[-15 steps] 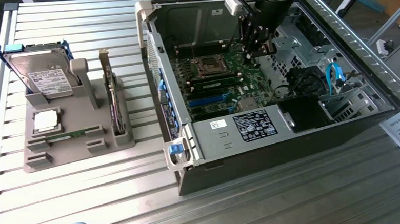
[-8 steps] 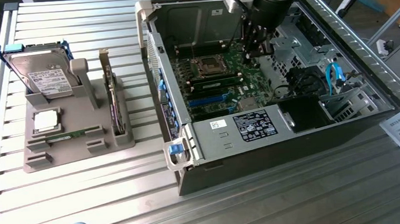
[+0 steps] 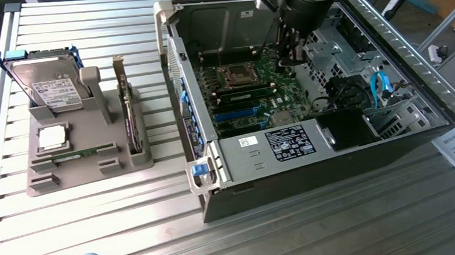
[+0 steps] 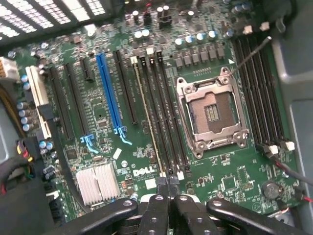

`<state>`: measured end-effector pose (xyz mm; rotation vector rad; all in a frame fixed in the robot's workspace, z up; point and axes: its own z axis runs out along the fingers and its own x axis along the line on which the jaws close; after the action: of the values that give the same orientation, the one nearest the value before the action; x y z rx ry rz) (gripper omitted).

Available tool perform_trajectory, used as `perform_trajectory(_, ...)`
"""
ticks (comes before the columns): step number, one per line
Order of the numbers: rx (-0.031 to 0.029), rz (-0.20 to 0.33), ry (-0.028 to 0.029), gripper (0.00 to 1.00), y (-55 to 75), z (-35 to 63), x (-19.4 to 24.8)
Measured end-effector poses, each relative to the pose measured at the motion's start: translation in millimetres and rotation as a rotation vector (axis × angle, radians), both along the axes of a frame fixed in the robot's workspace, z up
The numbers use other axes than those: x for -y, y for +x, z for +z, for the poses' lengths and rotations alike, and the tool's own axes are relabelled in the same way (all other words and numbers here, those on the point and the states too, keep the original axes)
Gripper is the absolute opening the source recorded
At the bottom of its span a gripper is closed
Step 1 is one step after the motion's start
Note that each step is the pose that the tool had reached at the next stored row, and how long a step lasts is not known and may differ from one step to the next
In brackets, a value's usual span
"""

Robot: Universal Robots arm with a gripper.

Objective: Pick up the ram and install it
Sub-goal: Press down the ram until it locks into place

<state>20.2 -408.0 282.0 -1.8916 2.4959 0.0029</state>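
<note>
A green ram stick [image 3: 245,95] stands on edge in a black memory slot of the motherboard [image 3: 238,112], beside the empty processor socket [image 3: 235,74]. In the wrist view the ram [image 4: 147,117] is a thin pale line between black slots. My gripper [image 3: 286,57] hangs inside the open computer case, above the board near the socket. Its fingertips [image 4: 167,183] are pressed together with nothing between them, close over one end of the ram's slot. A second green stick [image 3: 84,152] stands on edge in the grey holder [image 3: 74,170] at the exterior view's left.
The holder also carries a hard drive [image 3: 50,84], a square silver chip [image 3: 51,137] and an upright card [image 3: 125,109]. The case walls [image 3: 187,106], a drive cage and blue cables [image 3: 379,87] crowd the board. A blue card slot [image 4: 108,93] and a heatsink [image 4: 97,182] lie near the ram.
</note>
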Motion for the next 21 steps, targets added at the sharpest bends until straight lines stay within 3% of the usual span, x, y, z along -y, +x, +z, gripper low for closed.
perform_trajectory(8, 0.0000, -0.164, 0.0000, 0.10, 0.0, -0.3, 0.0)
perform_trajectory(18, 0.0000, -0.431, 0.0000, 0.10, 0.0, -0.9, 0.0)
perform_trajectory(19, 0.0000, -0.476, 0.0000, 0.10, 0.0, -1.1, 0.0)
perform_trajectory(21, 0.0000, -0.511, -0.0001, 0.10, 0.0, -1.2, 0.0)
